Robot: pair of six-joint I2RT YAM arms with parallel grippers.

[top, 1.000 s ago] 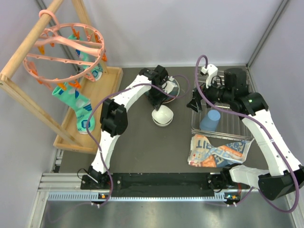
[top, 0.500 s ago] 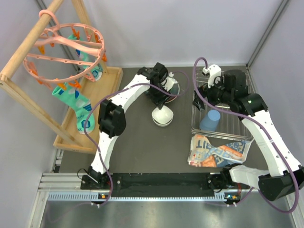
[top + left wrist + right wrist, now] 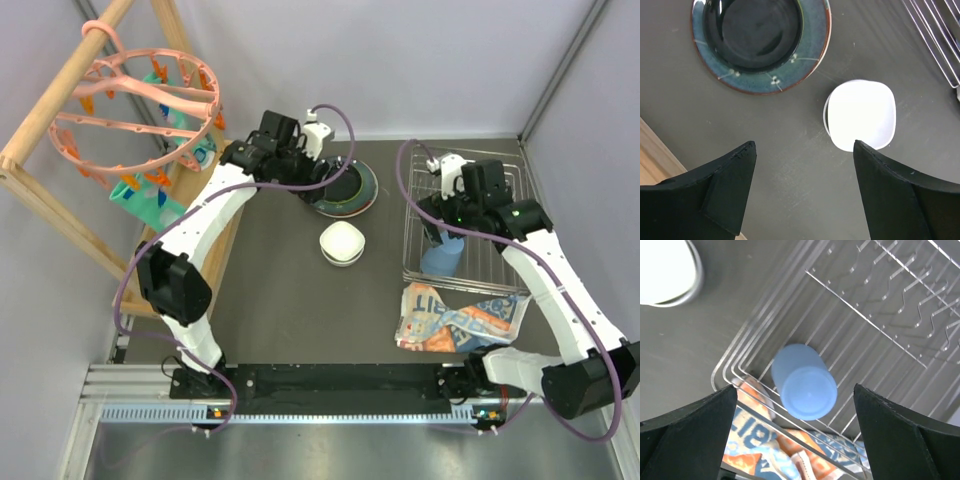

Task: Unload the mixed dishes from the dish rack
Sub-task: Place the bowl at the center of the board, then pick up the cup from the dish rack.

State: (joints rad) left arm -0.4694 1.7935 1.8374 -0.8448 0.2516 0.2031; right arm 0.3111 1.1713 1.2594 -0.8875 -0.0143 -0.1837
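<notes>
Left gripper [image 3: 803,160]: 2 black fingers spread wide, empty, above dark table [image 3: 290,300]. Below it, round dark teal speckled plate [image 3: 760,42] and small white bowl [image 3: 860,114] on table, near each other, not touching. Right gripper [image 3: 795,390]: fingers spread, empty, over light blue cup [image 3: 805,388] sitting in near-left corner of silver wire dish rack [image 3: 865,325].

Tall slanted wooden frame [image 3: 55,115] at ten o'clock in the top view, pink plastic ring of clips [image 3: 140,112] hung from its upper bar. Teal patterned socks [image 3: 150,205] clipped under the ring, at its six o'clock. Shallow wooden tray [image 3: 135,298] beneath, at nine o'clock. Flat printed orange-blue-white packet [image 3: 460,318] at four o'clock on the dark grey tabletop [image 3: 290,310]. Silver metal rail [image 3: 300,412] along six o'clock. Pale grey walls at twelve and three.
</notes>
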